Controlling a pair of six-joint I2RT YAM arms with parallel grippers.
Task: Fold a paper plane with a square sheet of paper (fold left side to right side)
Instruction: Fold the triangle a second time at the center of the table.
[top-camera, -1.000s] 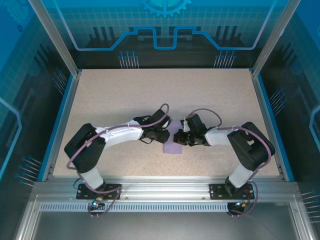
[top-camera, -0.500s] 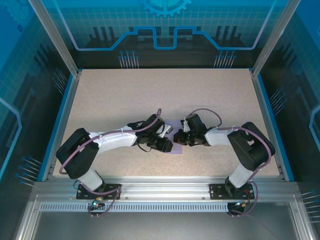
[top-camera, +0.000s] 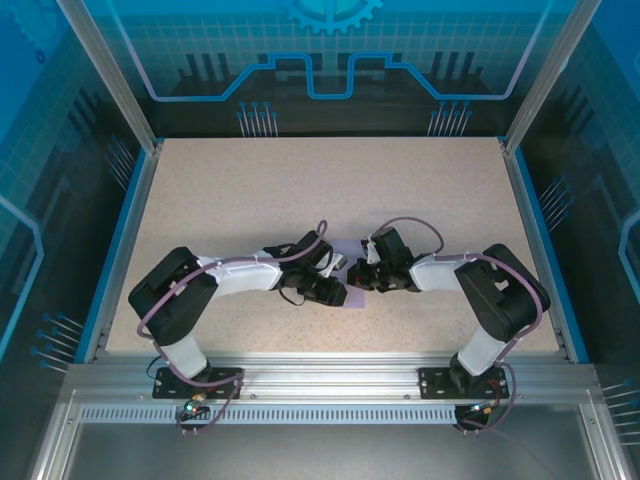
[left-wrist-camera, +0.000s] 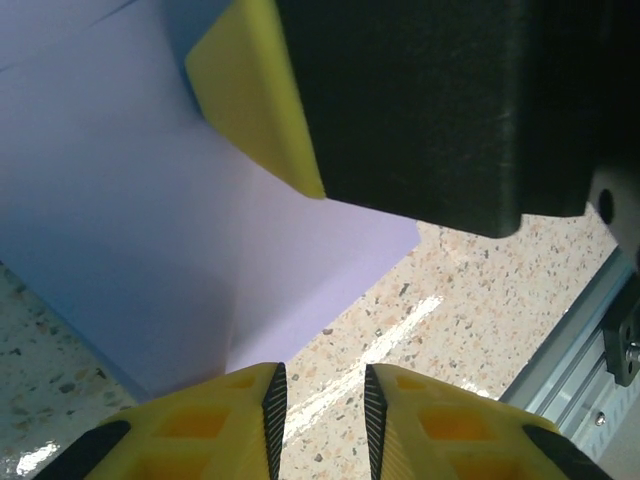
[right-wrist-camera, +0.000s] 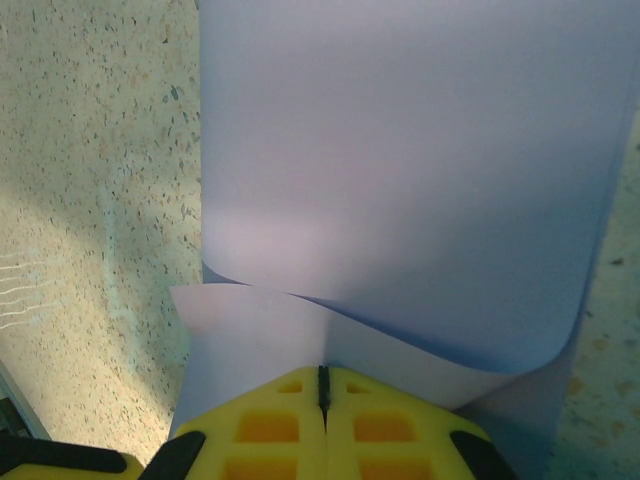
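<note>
Jaws of the right gripper (right-wrist-camera: 322, 378) are clenched on one edge of the square sheet of paper (right-wrist-camera: 400, 150), which is curled upward from the speckled bench (right-wrist-camera: 90, 200) near its middle. Jaws of the left gripper (left-wrist-camera: 318, 400) are held slightly parted, grasping nothing, just beside the sheet's corner.

Left end effector (left-wrist-camera: 320, 402) slightly parted; lavender paper (left-wrist-camera: 130, 220) ahead, black housing (left-wrist-camera: 430, 100) perhaps pressing it.
</note>
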